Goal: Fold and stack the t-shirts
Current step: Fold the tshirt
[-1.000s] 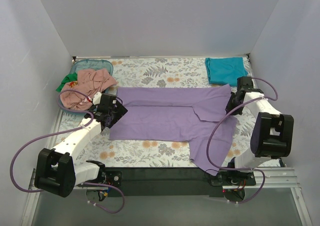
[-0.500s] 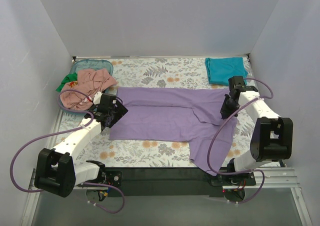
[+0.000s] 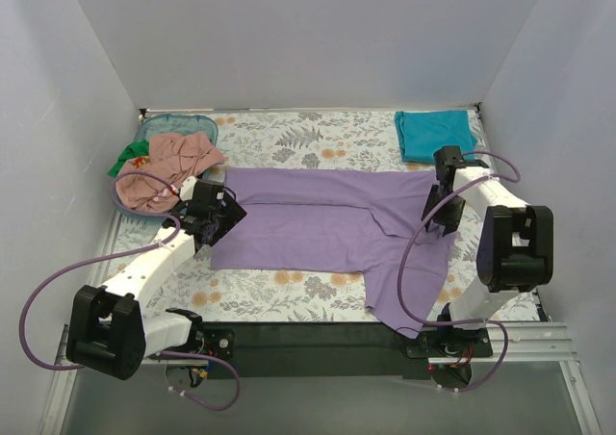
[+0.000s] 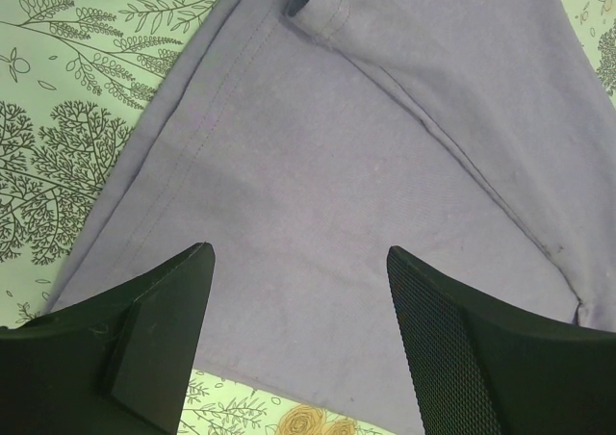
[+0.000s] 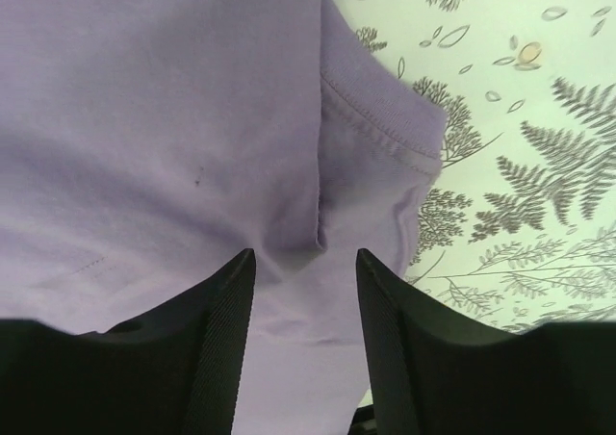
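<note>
A large lavender-purple t-shirt (image 3: 318,223) lies spread across the middle of the table, its right sleeve folded inward and one part hanging toward the front edge. My left gripper (image 3: 218,216) hovers open over the shirt's left edge (image 4: 318,146), nothing between its fingers (image 4: 164,310). Over the folded right sleeve (image 5: 375,137) my right gripper (image 3: 439,214) stands open, purple cloth lying loose below the gap (image 5: 306,254). A folded teal t-shirt (image 3: 433,135) rests at the back right. A salmon-pink t-shirt (image 3: 168,170) and a green one (image 3: 125,156) are heaped at the back left.
A blue-green plastic basket (image 3: 178,122) sits under the pink and green heap in the back left corner. The floral tablecloth (image 3: 289,141) shows around the purple shirt. Grey walls close in three sides. Purple cables loop beside both arms.
The right gripper has shifted slightly nearer over the folded sleeve, and its jaws have gone from shut to open. The left arm has not moved.
</note>
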